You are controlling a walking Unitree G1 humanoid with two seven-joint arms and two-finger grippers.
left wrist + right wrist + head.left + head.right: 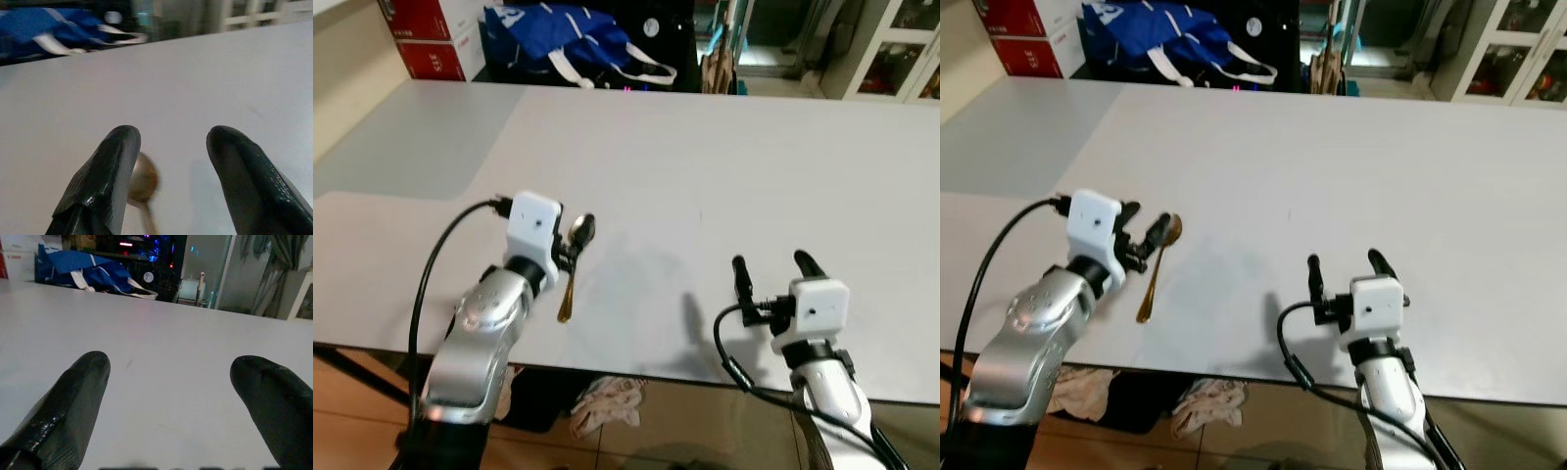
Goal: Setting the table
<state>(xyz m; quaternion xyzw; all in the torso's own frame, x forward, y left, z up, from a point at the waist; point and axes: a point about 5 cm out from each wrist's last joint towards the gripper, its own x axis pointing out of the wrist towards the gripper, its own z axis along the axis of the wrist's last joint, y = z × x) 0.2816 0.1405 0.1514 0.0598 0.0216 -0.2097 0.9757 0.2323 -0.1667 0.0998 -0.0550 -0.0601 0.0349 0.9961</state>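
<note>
A golden spoon (569,279) lies flat on the white table (724,166) near its front edge, bowl pointing away from me. My left gripper (1141,227) hovers just left of the spoon's bowl, open, with nothing between its fingers. In the left wrist view the spoon's bowl (142,182) peeks out beside one black finger (105,176), partly hidden by it. My right gripper (773,266) hangs over bare table at the front right, also open and holding nothing; the right wrist view shows its two fingertips (80,387) wide apart above the tabletop.
A blue bag (563,39) and red boxes (426,39) stand beyond the table's far edge. A grey area covers the table's back left corner. A crumpled cloth (607,401) lies on the floor under the front edge. Glass-fronted cabinets (901,49) stand at the back right.
</note>
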